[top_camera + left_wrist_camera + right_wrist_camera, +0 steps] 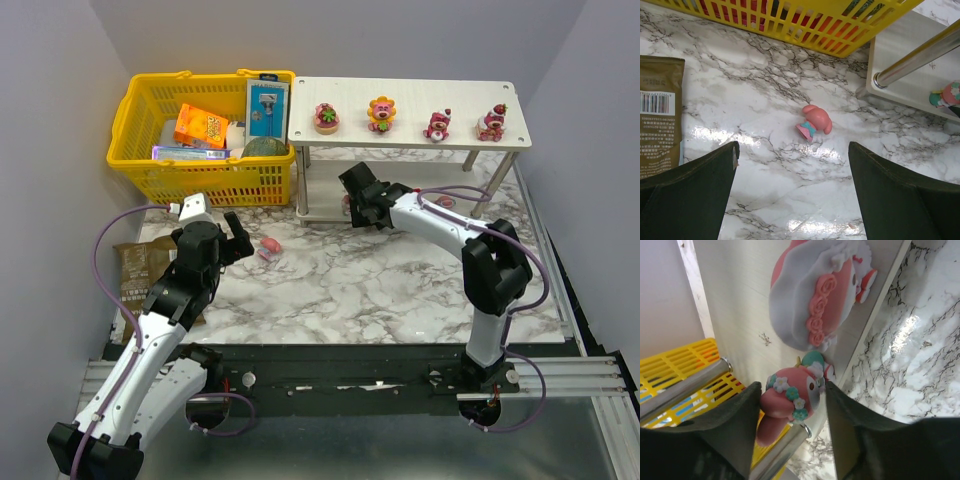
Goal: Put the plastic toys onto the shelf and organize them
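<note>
The white two-tier shelf [420, 100] stands at the back right with several toys on top, among them a yellow-petal figurine [381, 113] and a pink bear [437, 125]. My right gripper [358, 205] reaches under the top board at the lower tier's left end. In the right wrist view it [792, 390] is partly open around a pink figurine with a flower wreath [790, 397], beside a larger white-hooded figurine [810, 300] on the lower board. My left gripper [238, 240] is open and empty. A small pink toy [815, 122] lies on the marble just ahead of it [793, 150].
A yellow mesh basket [140, 165] with packaged goods stands at the back left, against the shelf's left end. A brown packet [657, 115] lies on the table at the left. A silver shelf leg [920, 60] is close to the lying pink toy.
</note>
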You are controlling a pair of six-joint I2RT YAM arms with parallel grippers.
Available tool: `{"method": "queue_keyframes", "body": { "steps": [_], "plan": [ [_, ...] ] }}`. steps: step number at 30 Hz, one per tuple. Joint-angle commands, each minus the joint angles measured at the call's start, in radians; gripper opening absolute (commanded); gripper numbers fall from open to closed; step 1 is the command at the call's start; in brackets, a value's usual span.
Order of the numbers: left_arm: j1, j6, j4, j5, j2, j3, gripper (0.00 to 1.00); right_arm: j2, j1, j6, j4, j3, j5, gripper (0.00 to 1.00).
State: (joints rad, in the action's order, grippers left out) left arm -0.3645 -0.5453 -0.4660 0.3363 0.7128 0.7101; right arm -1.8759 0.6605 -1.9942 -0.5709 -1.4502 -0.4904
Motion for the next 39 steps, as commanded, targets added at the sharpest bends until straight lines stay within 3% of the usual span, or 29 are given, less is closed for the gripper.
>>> {"method": "queue_keyframes", "body": {
  "steps": [1, 14, 16, 24, 39],
  "plan": [
    [-0.005, 0.010, 0.001, -0.013, -0.001, 0.006, 0.99, -0.039, -0.010, -0.247, -0.034, 0.007, -0.056, 0.66],
    [-0.005, 0.010, 0.003, -0.013, -0.004, 0.008, 0.99, 0.001, -0.010, -0.155, 0.054, 0.028, -0.074, 0.84],
    [-0.005, 0.010, 0.001, -0.014, -0.006, 0.006, 0.99, 0.009, -0.012, -0.120, 0.069, 0.022, -0.086, 1.00],
    [-0.005, 0.008, 0.006, -0.017, -0.012, 0.005, 0.99, 0.067, -0.012, -0.028, 0.146, 0.062, -0.105, 1.00],
    [-0.005, 0.007, 0.013, -0.036, -0.009, 0.003, 0.99, 0.185, -0.012, 0.144, 0.282, 0.191, 0.061, 1.00]
  ]
}}
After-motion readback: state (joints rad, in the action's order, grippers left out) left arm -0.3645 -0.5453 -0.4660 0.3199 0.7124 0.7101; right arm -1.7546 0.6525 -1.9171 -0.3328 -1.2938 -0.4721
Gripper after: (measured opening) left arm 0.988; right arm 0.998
